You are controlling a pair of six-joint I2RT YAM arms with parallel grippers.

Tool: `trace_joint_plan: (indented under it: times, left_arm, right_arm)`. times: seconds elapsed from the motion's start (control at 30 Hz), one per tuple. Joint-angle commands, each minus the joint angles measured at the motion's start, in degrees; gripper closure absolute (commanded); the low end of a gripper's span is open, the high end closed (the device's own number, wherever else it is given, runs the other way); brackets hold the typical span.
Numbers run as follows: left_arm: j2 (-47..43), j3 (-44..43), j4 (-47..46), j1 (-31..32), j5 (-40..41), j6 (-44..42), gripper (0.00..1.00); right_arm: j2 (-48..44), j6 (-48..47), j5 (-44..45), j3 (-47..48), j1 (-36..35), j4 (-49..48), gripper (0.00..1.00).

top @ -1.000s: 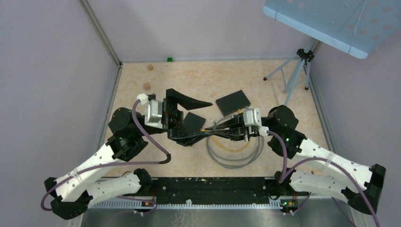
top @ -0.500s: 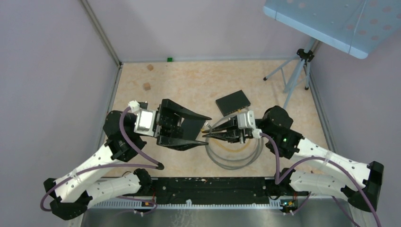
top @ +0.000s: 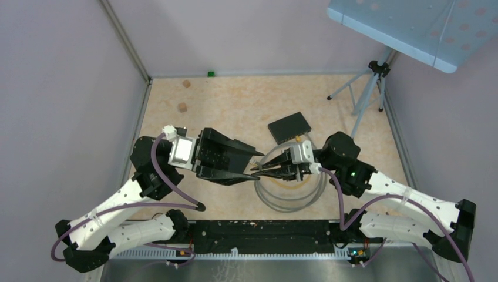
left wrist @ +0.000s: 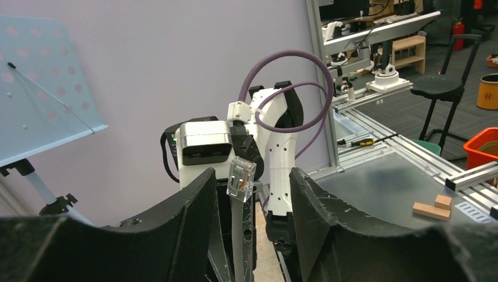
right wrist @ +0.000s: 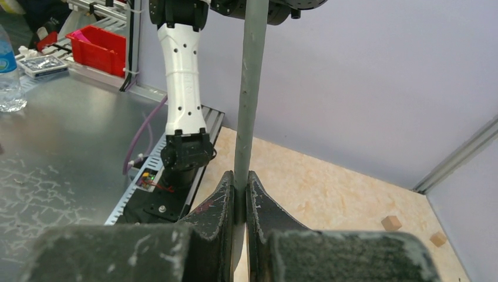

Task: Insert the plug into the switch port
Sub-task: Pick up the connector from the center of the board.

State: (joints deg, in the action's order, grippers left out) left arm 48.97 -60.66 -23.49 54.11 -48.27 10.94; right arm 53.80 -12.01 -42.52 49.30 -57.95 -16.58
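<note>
A clear plug (left wrist: 241, 179) stands upright on the end of a grey cable (right wrist: 251, 88). My right gripper (right wrist: 239, 179) is shut on that cable well below the plug, and in the top view it (top: 256, 169) points left. My left gripper (left wrist: 252, 182) is open, with one finger on each side of the plug and a gap on both sides. From above, the left gripper (top: 256, 164) meets the right one tip to tip. The switch (top: 289, 127) is a flat black box lying on the table behind the right gripper; its port does not show.
The rest of the grey cable lies coiled (top: 292, 192) on the table under the right wrist. Two small wooden blocks (top: 182, 107) sit at the far left, with a green marker (top: 210, 74) at the back edge. A tripod (top: 367, 94) carries a blue perforated panel (top: 405, 23) at the back right.
The left gripper's fingers have narrowed from wide open and now flank the plug. The right gripper has come down slightly with the cable, still shut.
</note>
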Motion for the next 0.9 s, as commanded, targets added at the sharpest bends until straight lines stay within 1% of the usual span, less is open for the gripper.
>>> trace_joint_plan:
  times: [0.0,0.13,0.3,0.4,0.43,0.5,0.57,0.6,0.67,0.7,0.73,0.77,0.8,0.87]
  left_arm:
    - [-0.34,-1.74,-3.05,0.03,-2.03,1.27,0.45]
    - [-0.37,-1.67,-3.54,0.08,-2.72,1.56,0.51]
    - [-0.21,-1.91,-4.61,0.04,-6.37,2.35,0.57]
    - [-0.07,-2.0,-4.9,0.06,-8.29,2.95,0.64]
    - [-0.02,-2.07,-5.0,0.05,-8.59,3.13,0.67]
    - [0.03,-2.16,-4.93,0.05,-8.92,3.37,0.77]
    - [0.01,-2.26,-4.44,0.08,-9.03,3.43,0.95]
    - [0.01,-2.32,-4.08,0.08,-8.98,3.35,1.0]
    - [-0.1,-2.35,-3.46,0.08,-9.3,3.3,1.0]
    - [-0.07,-2.35,-3.42,0.06,-9.88,3.38,1.0]
    - [-0.16,-2.31,-3.39,0.1,-10.69,3.51,1.0]
    - [-0.12,-2.35,-3.36,0.11,-11.61,3.68,1.0]
    - [-0.2,-2.35,-3.33,0.04,-12.27,3.88,1.0]
    - [-0.27,-2.27,-3.24,0.06,-13.39,4.2,1.0]
  right_arm:
    - [-0.28,-1.74,-1.94,2.99,-0.77,-1.15,1.0]
    - [-0.28,-2.65,-3.34,3.21,-0.83,0.24,1.0]
    - [-0.25,-3.63,-7.09,3.5,-0.76,1.63,1.0]
    - [-0.34,-3.63,-7.52,3.52,-0.77,1.64,1.0]
    - [-0.36,-3.63,-7.5,3.52,-0.78,1.68,1.0]
    - [-0.36,-3.63,-7.55,3.55,-0.8,1.49,1.0]
    - [-0.34,-3.5,-7.98,3.74,-0.82,1.24,1.0]
    - [-0.36,-3.12,-8.32,3.85,-0.77,0.57,1.0]
    - [-0.45,-1.29,-9.13,3.86,-0.82,-1.59,1.0]
    - [-0.46,0.03,-9.49,3.88,-0.83,-3.05,0.93]
    - [-0.42,1.83,-9.84,3.83,-0.81,-5.07,0.81]
    - [-0.38,4.04,-10.25,3.66,-0.76,-7.76,0.72]
    - [-0.32,6.77,-10.85,3.13,-0.82,-11.11,0.67]
    - [0.21,13.76,-12.34,1.97,-0.78,-19.66,0.63]
